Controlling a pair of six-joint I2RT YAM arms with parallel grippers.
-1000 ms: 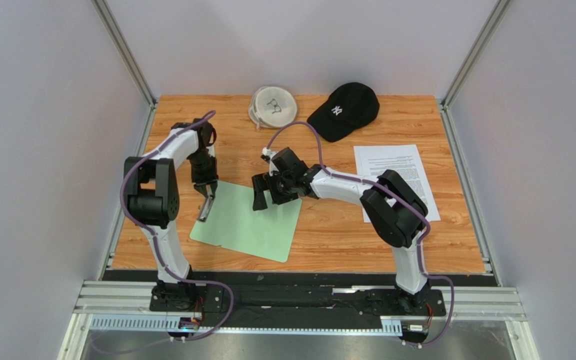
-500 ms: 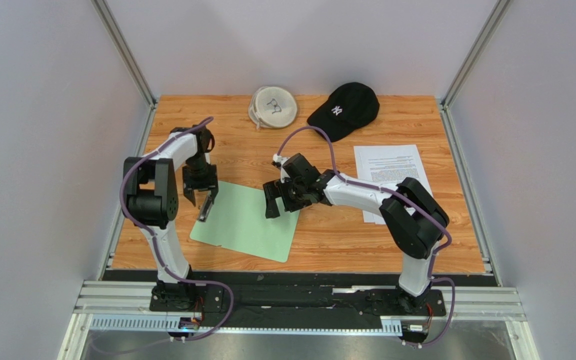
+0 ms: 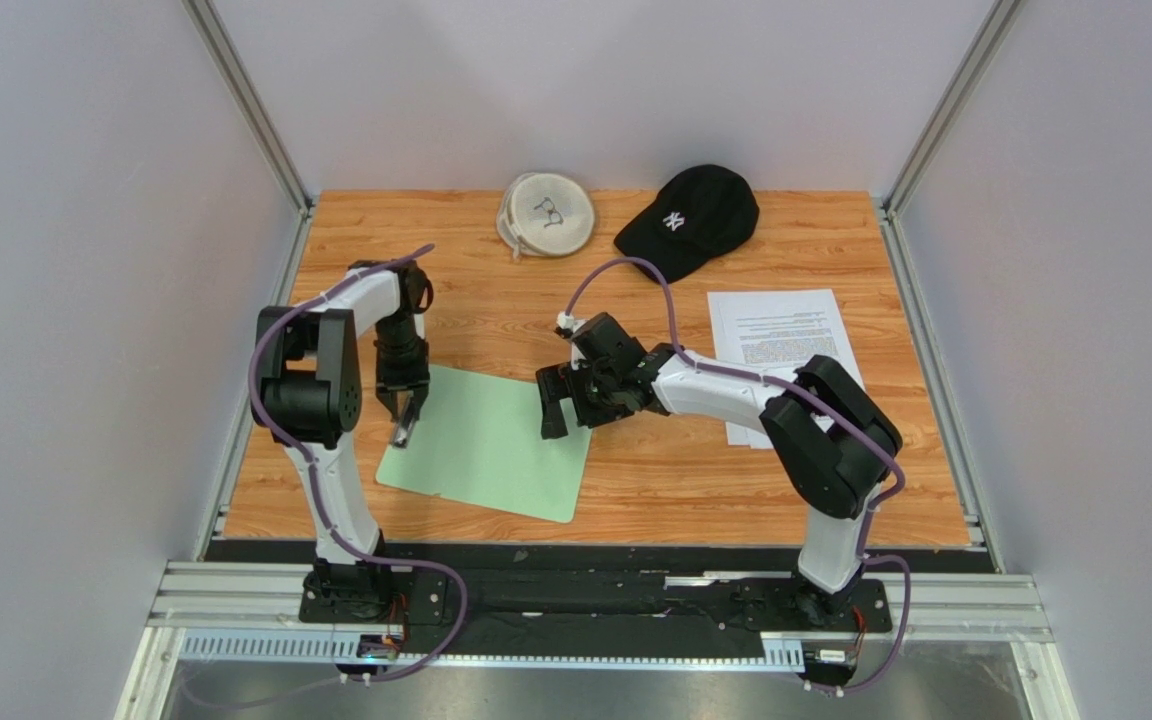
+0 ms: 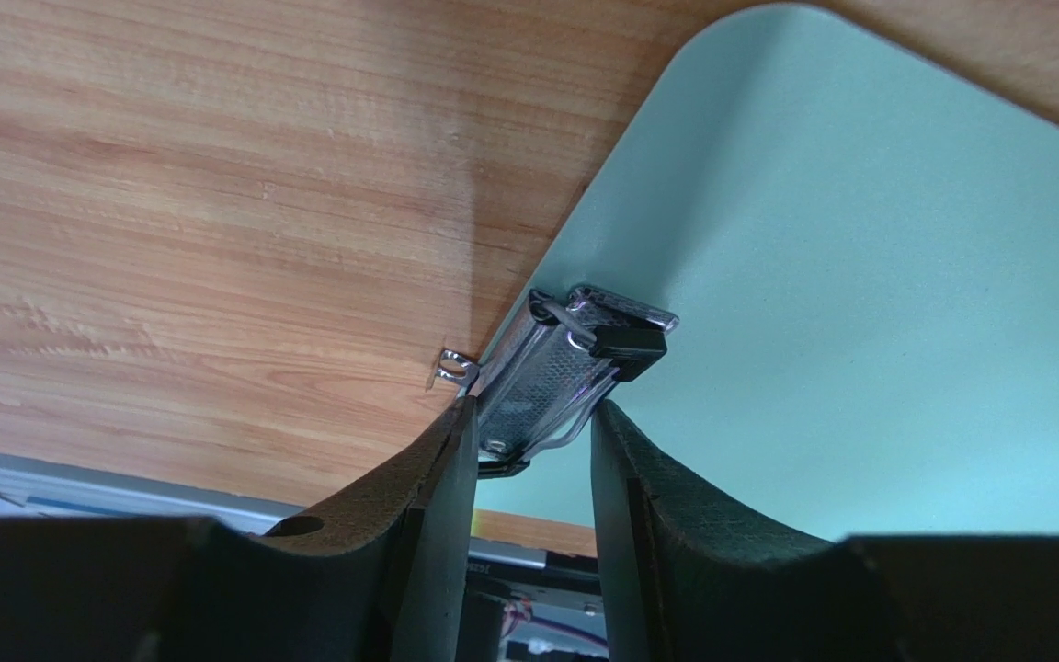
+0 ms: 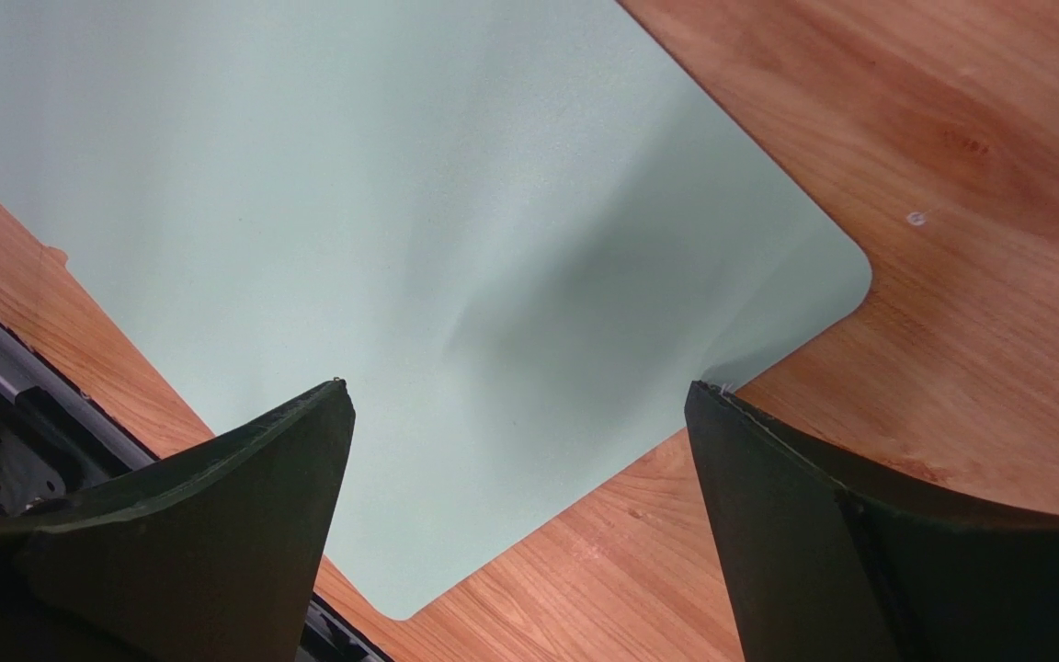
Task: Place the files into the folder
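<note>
Left gripper [image 4: 532,414] points down at the left short end of the folder [image 4: 839,276]. Its jaws stand only narrowly apart, with the near end of the silver-black metal clip [image 4: 570,366] between them. Whether the pads actually pinch the clip or merely flank it cannot be told. The clip sits at the folder's edge and partly overhangs the wooden table [image 4: 190,207].

The pale mint-green folder [image 3: 492,443] lies flat and slightly skewed on the near left-centre part of the table [image 3: 657,465], with only the clip on its face. The right gripper [image 5: 519,393] hangs over the folder's far right corner. Its jaws are spread wide and empty, one finger above the green board and the other above bare wood.

Farther right, well apart from the folder, the files [image 3: 793,360] lie printed side up as a small stack. The right arm covers their near edge.

At the far edge sit a black baseball cap [image 3: 690,218] with a white logo and, to its left, a round white dish-like object [image 3: 546,213].
</note>
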